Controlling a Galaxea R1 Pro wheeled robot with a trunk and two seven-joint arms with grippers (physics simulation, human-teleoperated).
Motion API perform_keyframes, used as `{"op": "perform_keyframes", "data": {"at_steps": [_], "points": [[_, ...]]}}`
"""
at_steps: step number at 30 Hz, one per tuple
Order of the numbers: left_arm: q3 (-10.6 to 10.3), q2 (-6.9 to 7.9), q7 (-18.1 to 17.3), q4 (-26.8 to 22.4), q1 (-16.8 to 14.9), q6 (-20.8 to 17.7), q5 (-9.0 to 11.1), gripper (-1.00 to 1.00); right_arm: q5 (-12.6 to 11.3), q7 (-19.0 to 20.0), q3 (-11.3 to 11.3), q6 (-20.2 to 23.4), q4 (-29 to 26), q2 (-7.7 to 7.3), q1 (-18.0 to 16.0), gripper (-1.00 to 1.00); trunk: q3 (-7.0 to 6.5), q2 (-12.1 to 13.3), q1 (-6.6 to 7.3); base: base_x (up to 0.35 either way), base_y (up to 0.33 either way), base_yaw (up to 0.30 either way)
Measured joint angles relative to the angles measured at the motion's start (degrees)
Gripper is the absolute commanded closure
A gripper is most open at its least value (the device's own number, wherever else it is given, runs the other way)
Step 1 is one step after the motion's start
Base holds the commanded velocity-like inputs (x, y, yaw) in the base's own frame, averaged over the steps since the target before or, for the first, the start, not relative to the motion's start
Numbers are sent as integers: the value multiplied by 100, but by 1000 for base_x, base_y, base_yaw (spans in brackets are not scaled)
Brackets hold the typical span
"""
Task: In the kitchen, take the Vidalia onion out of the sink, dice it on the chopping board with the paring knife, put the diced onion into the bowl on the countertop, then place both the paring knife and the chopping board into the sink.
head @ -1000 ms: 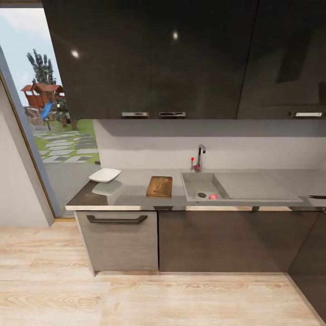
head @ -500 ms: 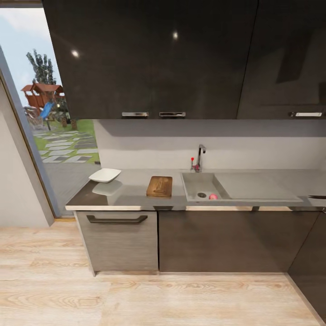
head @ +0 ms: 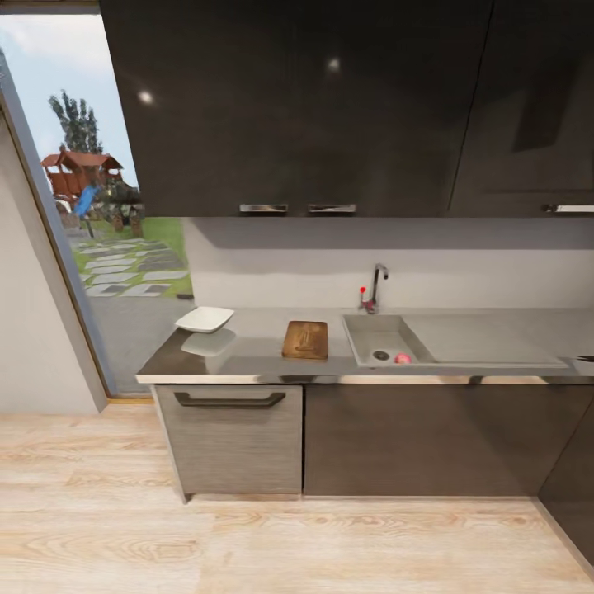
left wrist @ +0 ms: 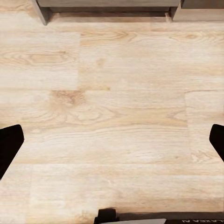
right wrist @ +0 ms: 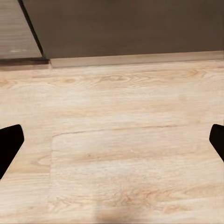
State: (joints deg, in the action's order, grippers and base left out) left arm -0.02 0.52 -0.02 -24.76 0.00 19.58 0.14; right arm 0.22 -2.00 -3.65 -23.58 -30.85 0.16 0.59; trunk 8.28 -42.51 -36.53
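Observation:
The grey countertop (head: pixel 256 351) runs across the head view above dark cabinets. On its left end rests the white bowl (head: pixel 205 318). The dark-brown chopping board (head: pixel 305 339) lies left of the sink (head: pixel 371 332). A small pinkish-red onion (head: pixel 402 358) sits in the sink's basin beside the drain. The paring knife is too small to make out. In the wrist views, my left gripper (left wrist: pixel 112 140) and right gripper (right wrist: pixel 112 140) both hang open over the wooden floor, holding nothing, with their black fingertips (left wrist: pixel 9 144) far apart.
A faucet (head: pixel 376 288) stands behind the sink, and dark wall cabinets (head: pixel 330 107) hang above. A glass door (head: pixel 91 214) to the garden is at the left. Light wooden floor (head: pixel 289 536) lies between me and the counter. A dark object (head: pixel 584 360) sits at the counter's right edge.
The whole head picture has shifted, with the counter now sitting further right, so the camera has moved. Nothing on the counter has moved.

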Motion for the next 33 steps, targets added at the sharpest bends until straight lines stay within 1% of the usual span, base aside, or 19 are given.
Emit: {"op": "perform_keyframes", "data": {"at_steps": [15, 20, 24, 28, 33], "points": [[10, 0, 1, 3, 0, 0, 2, -100, -5, 0, -16, -7, -8, 0, -3, -100, 0, 0, 0, 3, 314, 0], [10, 0, 1, 6, 0, 0, 8, -100, -7, 0, -25, -9, -9, 0, -4, -100, 0, 0, 2, 105, 314, 0], [14, 0, 2, 41, 0, -2, 7, -100, -7, 2, -32, -9, -9, -5, -4, -100, 0, -1, 3, 215, 286, 0], [11, 0, 2, 53, 0, -1, 3, -100, -7, -6, -45, -6, -10, -7, -5, -100, 0, 0, 2, 186, 147, 0], [15, 0, 2, 54, 0, -1, -4, -100, -7, -37, -65, -5, -98, -14, -7, -100, 0, 0, 1, 51, 33, 0]]}}
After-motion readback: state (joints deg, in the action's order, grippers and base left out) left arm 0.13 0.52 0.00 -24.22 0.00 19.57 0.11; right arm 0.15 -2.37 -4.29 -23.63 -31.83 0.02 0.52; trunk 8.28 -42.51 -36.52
